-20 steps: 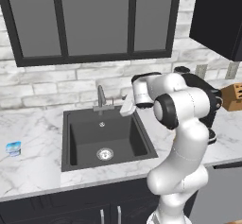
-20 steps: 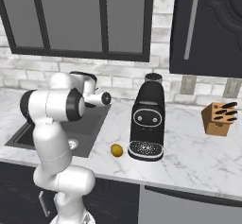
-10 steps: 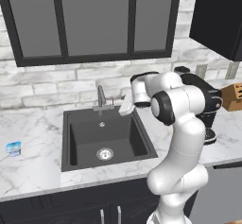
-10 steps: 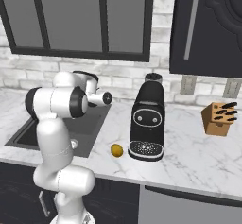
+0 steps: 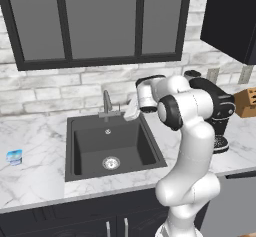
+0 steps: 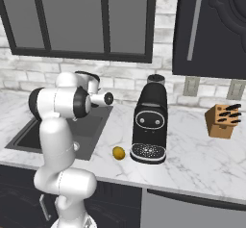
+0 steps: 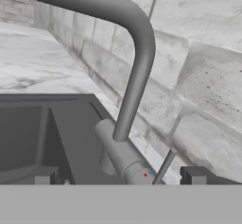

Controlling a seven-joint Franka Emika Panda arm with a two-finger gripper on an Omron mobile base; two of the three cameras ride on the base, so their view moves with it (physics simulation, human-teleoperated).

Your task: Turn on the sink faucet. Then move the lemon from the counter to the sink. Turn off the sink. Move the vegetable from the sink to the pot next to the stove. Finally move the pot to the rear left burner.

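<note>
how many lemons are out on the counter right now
1. The lemon lies on the counter between the sink and the black coffee machine. The arm may hide others.

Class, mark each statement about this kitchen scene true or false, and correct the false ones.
1. The lemon lies in the sink. False: it lies on the counter, between the sink and the black coffee machine.
2. The gripper is open, close to the sink faucet. True.
3. Water is running from the faucet. False: no stream is visible.
4. A knife block stands on the counter to the right of the coffee machine. True.
5. A small blue-and-white cup sits inside the basin. False: it stands on the counter left of the sink.
</note>
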